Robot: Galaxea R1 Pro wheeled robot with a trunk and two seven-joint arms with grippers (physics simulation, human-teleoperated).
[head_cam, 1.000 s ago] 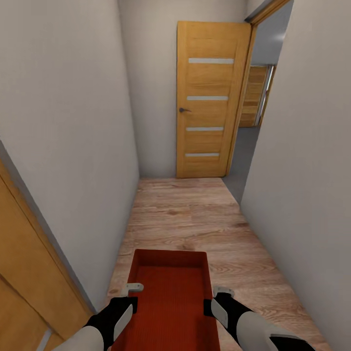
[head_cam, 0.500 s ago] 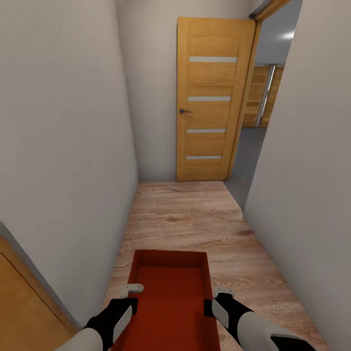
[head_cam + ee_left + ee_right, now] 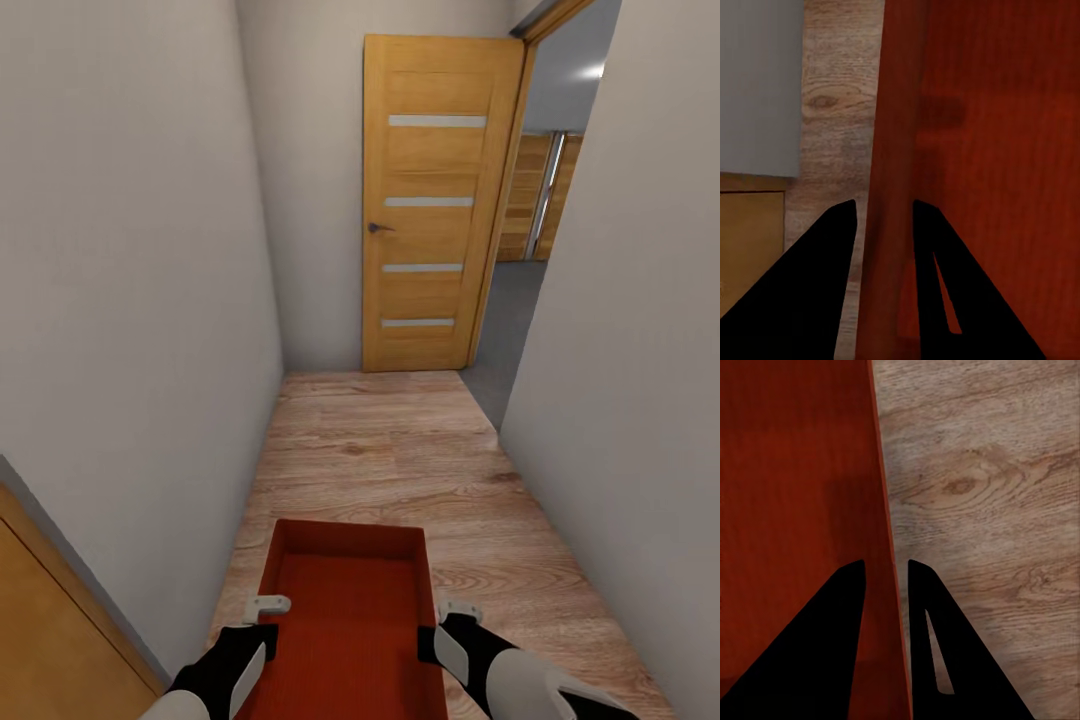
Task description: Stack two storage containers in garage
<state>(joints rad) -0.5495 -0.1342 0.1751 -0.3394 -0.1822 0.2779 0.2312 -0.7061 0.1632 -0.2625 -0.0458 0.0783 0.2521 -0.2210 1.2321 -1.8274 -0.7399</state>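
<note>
Transit step, hallway. My left gripper (image 3: 885, 217) and right gripper (image 3: 885, 574) each clamp a side wall of the storage container (image 3: 345, 620), carried low over wood floor (image 3: 400, 450). Next, probably: steer right past the door (image 3: 430, 200).

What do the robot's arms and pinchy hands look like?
Each arm is smooth light grey near the body, then turns black toward the wrist. The left gripper and right gripper end in small pale grey fingertips. In the wrist views the fingers look like plain black pointed wedges, one with a narrow slot.
</note>
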